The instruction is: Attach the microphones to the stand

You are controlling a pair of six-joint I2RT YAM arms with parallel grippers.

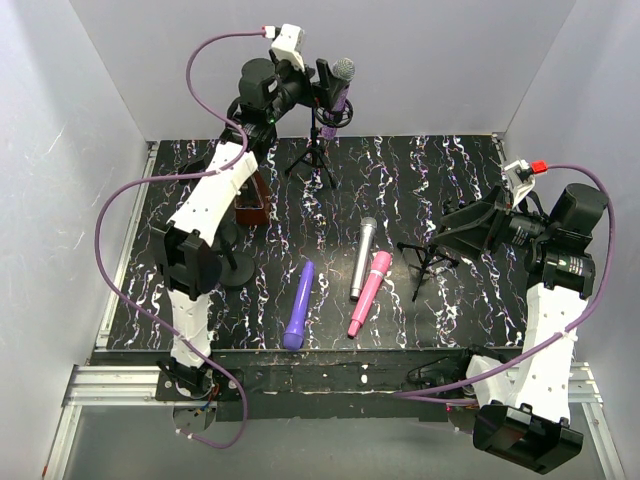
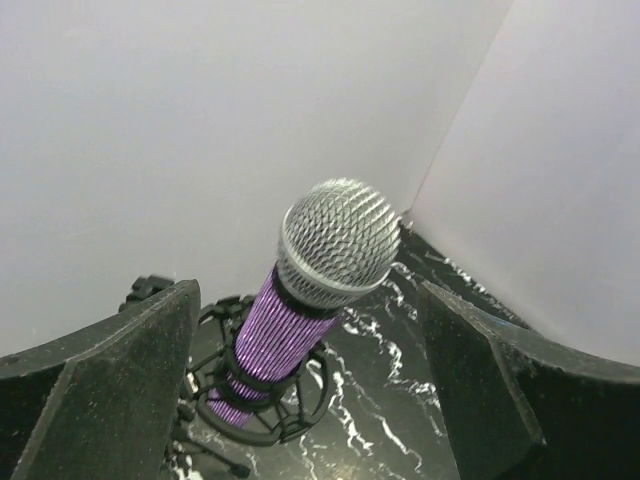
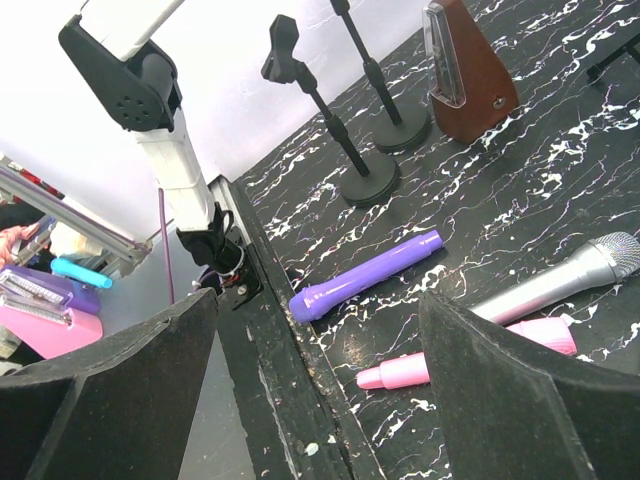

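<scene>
Jaws on your left gripper (image 1: 322,85) are spread wide with nothing gripped. The glittery purple mic (image 2: 310,290) sits right in the middle of the gap. In the left wrist view you've got one finger (image 2: 110,390) off to each side of it, and there's clear daylight between the pads and the mic body on both sides. The mic itself is seated in the ring mount (image 2: 255,405) of the tripod stand (image 1: 318,150) at the far side of the table (image 1: 470,170). It's tilted, with the grey mesh head up and pointing towards your wrist camera.

Your right gripper (image 1: 455,225) is wide open too and holds nothing. It hangs over the right part of the table, just beside a second small tripod stand (image 1: 428,260).

The other three mics lie flat on the table near the front, between your two arms, and nowhere near either set of jaws. The violet mic (image 1: 299,305) is leftmost. The silver mic (image 1: 362,258) is off to its right, with a gap between them. The pink mic (image 1: 369,292) is right up against the silver one, though you can't tell whether they actually touch.

Over on the left are two round-base stands (image 3: 370,185) and a dark red box (image 3: 470,75).
</scene>
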